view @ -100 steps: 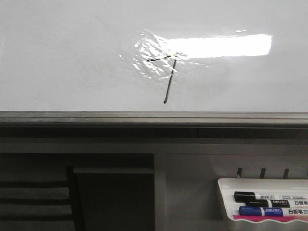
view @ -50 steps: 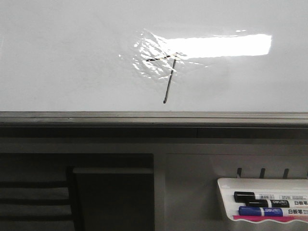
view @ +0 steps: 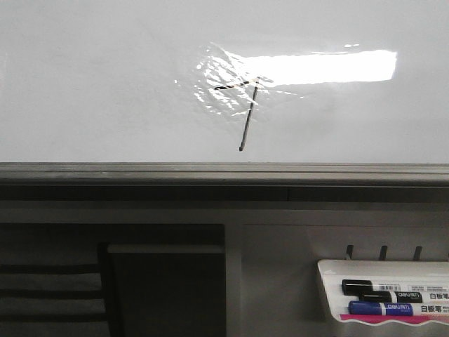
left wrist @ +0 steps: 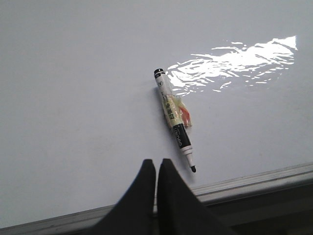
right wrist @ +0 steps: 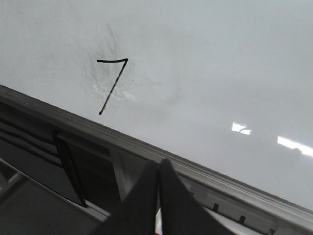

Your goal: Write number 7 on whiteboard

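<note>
both wrist views show only the left gripper (left wrist: 156, 169) & right gripper (right wrist: 158, 169): matte black fingers, smooth, tapering to narrow tips; no markings, screws or cables visible.

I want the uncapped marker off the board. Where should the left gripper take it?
Grip the marker at mid-barrel, by the yellow label, fingers closing across its width. It lies flat on the whiteboard, so approach square to the surface, away from the bare tip. Left gripper is shut; open first.
</note>
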